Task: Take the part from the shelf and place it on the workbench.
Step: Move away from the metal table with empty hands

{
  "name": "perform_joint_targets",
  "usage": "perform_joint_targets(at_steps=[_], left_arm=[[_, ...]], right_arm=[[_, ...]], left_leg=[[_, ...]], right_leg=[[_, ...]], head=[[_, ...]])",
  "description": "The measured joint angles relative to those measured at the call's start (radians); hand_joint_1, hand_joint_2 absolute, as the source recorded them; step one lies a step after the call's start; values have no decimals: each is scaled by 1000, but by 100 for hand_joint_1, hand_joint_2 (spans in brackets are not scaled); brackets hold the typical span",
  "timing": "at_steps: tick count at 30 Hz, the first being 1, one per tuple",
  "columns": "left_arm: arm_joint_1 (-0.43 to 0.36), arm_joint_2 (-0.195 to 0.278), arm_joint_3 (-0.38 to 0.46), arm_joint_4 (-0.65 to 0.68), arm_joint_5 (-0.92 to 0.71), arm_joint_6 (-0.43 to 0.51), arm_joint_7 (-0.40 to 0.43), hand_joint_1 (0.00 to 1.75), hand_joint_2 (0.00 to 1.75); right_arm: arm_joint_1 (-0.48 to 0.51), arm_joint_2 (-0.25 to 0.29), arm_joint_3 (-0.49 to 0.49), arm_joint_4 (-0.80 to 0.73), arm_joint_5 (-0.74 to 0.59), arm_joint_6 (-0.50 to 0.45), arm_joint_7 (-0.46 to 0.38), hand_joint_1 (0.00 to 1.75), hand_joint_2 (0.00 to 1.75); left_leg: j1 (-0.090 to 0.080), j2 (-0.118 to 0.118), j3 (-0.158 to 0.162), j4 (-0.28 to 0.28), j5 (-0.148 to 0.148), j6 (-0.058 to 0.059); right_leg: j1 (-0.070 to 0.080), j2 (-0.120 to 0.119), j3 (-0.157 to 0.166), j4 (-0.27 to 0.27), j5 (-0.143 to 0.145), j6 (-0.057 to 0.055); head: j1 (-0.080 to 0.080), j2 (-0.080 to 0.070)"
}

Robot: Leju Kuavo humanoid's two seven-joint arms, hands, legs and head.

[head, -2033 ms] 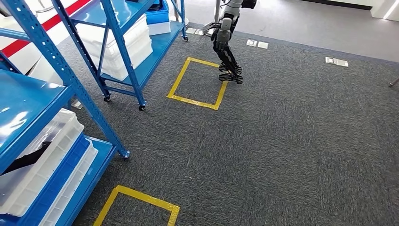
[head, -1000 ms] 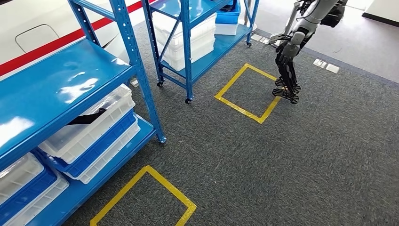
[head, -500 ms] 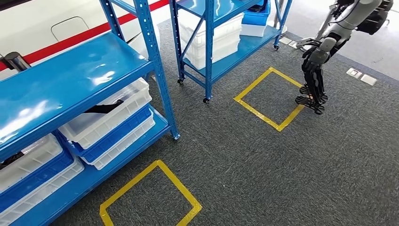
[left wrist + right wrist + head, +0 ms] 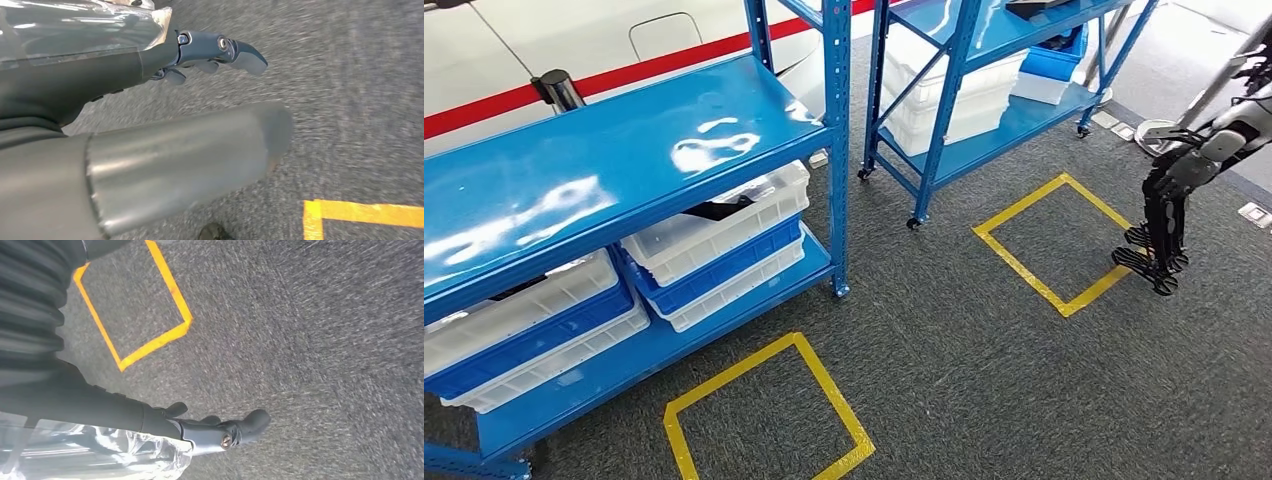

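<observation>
Fingers (image 4: 235, 50) on the left hand (image 4: 165, 60) and right hand (image 4: 200, 430) are loosely spread, holding nothing, over carpet; the dark part (image 4: 724, 210) sits well apart in a white bin (image 4: 724, 235) on the blue shelf (image 4: 604, 150).

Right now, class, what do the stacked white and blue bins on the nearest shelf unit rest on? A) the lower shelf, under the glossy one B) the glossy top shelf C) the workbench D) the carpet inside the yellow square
A: the bins sit on the lower shelf, beneath the glossy blue shelf.
</observation>
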Motion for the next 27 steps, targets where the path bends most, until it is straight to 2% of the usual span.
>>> perform_joint_targets(at_steps=[1,2,3,4,5,6,8,9,10,12,14,15,16,17,19,20,21,23,24,25,26,27], left_arm=[[1,-1,0,0,0,0,0,0,0],[2,-2,0,0,0,0,0,0,0],[2,-2,0,0,0,0,0,0,0],[2,-2,0,0,0,0,0,0,0],[1,-1,0,0,0,0,0,0,0],[2,-1,0,0,0,0,0,0,0],[4,0,0,0,0,1,-1,0,0],[5,0,0,0,0,1,-1,0,0],[5,0,0,0,0,2,-1,0,0],[3,0,0,0,0,2,-1,0,0],[1,-1,0,1,0,2,0,0,0],[2,-1,0,1,0,2,0,0,0],[3,-1,0,1,-1,2,0,0,0],[4,-1,0,0,-1,3,-1,0,0],[2,0,0,0,-2,3,-1,0,0],[0,0,0,0,-2,4,-1,0,0],[-2,0,0,0,-2,4,-1,0,0],[-2,0,0,0,-2,6,-1,0,0],[-1,-1,0,0,-2,8,0,0,0],[0,-1,0,0,-2,10,0,0,0],[-1,-2,0,0,-1,11,0,0,0],[-2,-2,0,0,-1,12,0,0,0]], right_arm=[[1,-1,0,0,0,0,0,0,175],[1,-1,0,0,1,0,0,0,175],[1,-2,0,0,1,0,0,0,175],[1,-2,0,0,2,0,0,0,175],[0,-2,0,1,2,0,0,0,175],[-1,-2,0,1,2,0,0,0,175],[-3,-1,0,1,2,0,1,0,175],[-4,-1,0,1,2,0,1,0,175],[-4,0,0,1,2,0,2,0,175],[-2,0,-1,1,2,0,2,0,175],[4,0,-2,1,1,0,2,0,175],[5,0,-2,1,0,-1,2,0,175],[6,0,-3,1,-1,-1,1,0,175],[5,0,-3,1,-3,-1,1,0,175],[3,1,-4,1,-6,-1,-1,0,175],[2,1,-4,1,-6,-1,-1,0,175],[2,2,-4,1,-5,-1,-2,0,175],[-1,2,-4,1,-1,-1,-1,0,175],[-4,2,-4,1,2,-1,-1,0,175],[-6,2,-4,1,4,-1,0,0,175],[-6,3,-4,0,6,-1,2,0,175],[-5,2,-4,0,6,-1,4,0,175]], left_leg=[[1,-14,1,1,-1,-2],[2,-28,2,4,-2,-5],[3,-40,2,8,-5,-10],[2,-52,1,14,-9,-16],[1,-61,-3,18,-12,-22],[0,-68,-6,20,-13,-28],[3,-82,-12,20,-11,-37],[4,-71,-16,28,-16,-41],[4,-50,-27,49,-30,-45],[5,10,-76,149,-86,-54],[7,36,-141,272,-136,-58],[8,41,-159,301,-139,-58],[9,44,-154,289,-121,-57],[8,52,-130,240,-89,-53],[2,93,-59,108,-31,-41],[-2,111,-35,64,-19,-36],[-7,121,-25,42,-17,-31],[-12,103,-23,33,-18,-23],[-10,92,-19,27,-14,-19],[-7,81,-15,19,-9,-14],[-4,70,-11,12,-3,-9],[-1,58,-10,9,0,-6]], right_leg=[[-3,3,14,-40,25,12],[-7,12,44,-110,59,24],[-12,30,73,-180,88,32],[-14,45,96,-237,110,33],[-15,57,110,-268,121,28],[-12,59,113,-276,121,18],[-12,42,117,-276,124,1],[-13,32,117,-276,125,-5],[-15,23,118,-278,126,-10],[-13,0,119,-279,124,-18],[-9,-28,120,-279,120,-24],[-7,-41,121,-279,118,-26],[-6,-54,122,-279,116,-28],[-6,-65,125,-279,114,-29],[-2,-85,132,-278,109,-26],[1,-93,134,-278,106,-22],[3,-102,137,-279,103,-17],[7,-121,144,-283,99,-7],[6,-117,146,-280,95,-1],[6,-98,143,-266,86,1],[6,-71,127,-232,69,1],[3,-38,99,-174,43,-2]], head=[[0,0],[0,0],[0,0],[0,0],[0,0],[0,0],[0,0],[-1,0],[-2,0],[-5,0],[-6,0],[-6,0],[-6,0],[-6,0],[-6,0],[-6,0],[-5,0],[-5,0],[-5,0],[-5,0],[-4,0],[-3,0]])
